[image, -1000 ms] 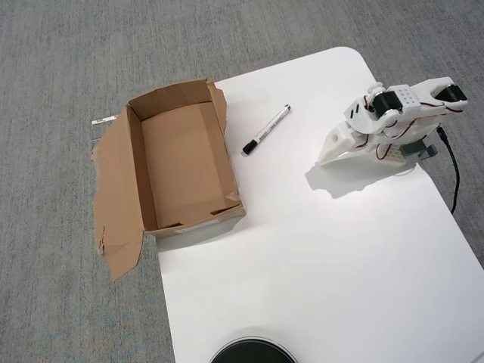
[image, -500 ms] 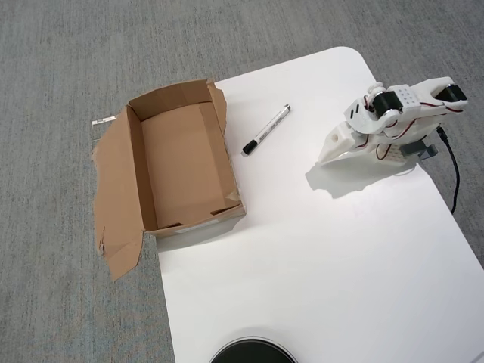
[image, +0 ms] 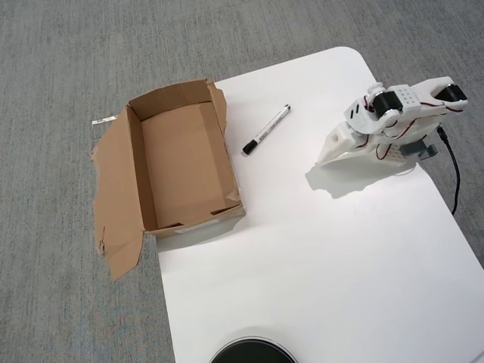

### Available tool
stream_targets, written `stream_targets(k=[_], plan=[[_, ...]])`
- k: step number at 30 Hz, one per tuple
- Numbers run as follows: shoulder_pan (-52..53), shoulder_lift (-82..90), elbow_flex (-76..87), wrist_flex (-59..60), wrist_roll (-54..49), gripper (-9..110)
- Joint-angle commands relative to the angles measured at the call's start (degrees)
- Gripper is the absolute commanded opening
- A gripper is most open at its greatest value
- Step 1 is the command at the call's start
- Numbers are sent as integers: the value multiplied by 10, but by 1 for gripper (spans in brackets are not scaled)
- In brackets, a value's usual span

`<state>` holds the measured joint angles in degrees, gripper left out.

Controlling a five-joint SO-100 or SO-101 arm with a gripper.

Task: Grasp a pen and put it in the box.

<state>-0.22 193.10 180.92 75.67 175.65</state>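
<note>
Pen (image: pixel 266 130) lies on desk (image: pixel 318 249), left of my gripper (image: pixel 330 153) in overhead view, axis diagonal, just right of box (image: pixel 181 162). Gripper state: closed; holds nothing.

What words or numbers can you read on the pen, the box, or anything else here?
None can be read.
Pen: dark print along its white barrel, too small to read.
Box: plain brown cardboard, no writing visible.
Small white strip on the carpet beside the box: too small to tell whether it carries text.
Robot arm: no readable label.
</note>
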Motion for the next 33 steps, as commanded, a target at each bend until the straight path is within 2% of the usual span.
stream_targets(k=[1,20,25,33], plan=[[-4,34,-23,-2,-7,1],[2,18,-220,-25,-1,1],[4,-129,-328,-25,0,1],[33,-468,-619,-25,0,1]])
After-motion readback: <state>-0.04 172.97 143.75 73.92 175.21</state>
